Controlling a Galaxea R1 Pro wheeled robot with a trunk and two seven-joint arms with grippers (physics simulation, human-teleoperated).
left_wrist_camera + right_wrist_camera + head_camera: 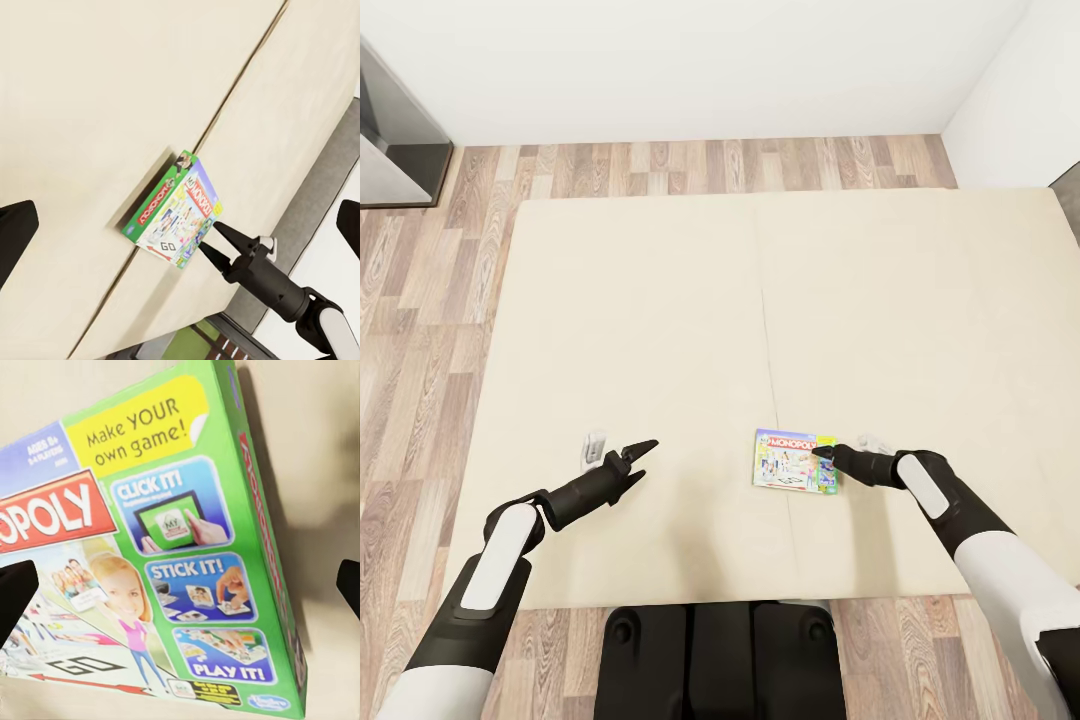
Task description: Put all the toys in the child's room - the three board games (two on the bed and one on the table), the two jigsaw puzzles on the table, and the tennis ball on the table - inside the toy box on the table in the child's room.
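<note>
The flat green-edged cardboard Monopoly board game box lies on the plain beige mattress of the large low bed, across a faint seam that runs down the mattress. In the right wrist view the box lid reads clearly: a red banner with white letters "OPOLY", a yellow patch saying "Make YOUR own game!", a blue corner marked "AGES 8+", and three blue panels down the green side labelled "CLICK IT!", "STICK IT!" and "PLAY IT!". A cartoon blonde girl in pink and part of a "GO" square fill the white lower area. The left wrist view shows the same box with "MONOPOLY" along its green side edge and "GO" with a red arrow on the lid.

The mattress is smooth and matt, the floor of light wood planks runs around it, and the walls are plain white.

The black right gripper has its pointed fingers at the box's near right edge, parted, with the tips at or just off the cardboard; whether they touch is unclear. The black left gripper hovers over bare mattress well apart from the box, its two tapered fingers spread and holding nothing.
</note>
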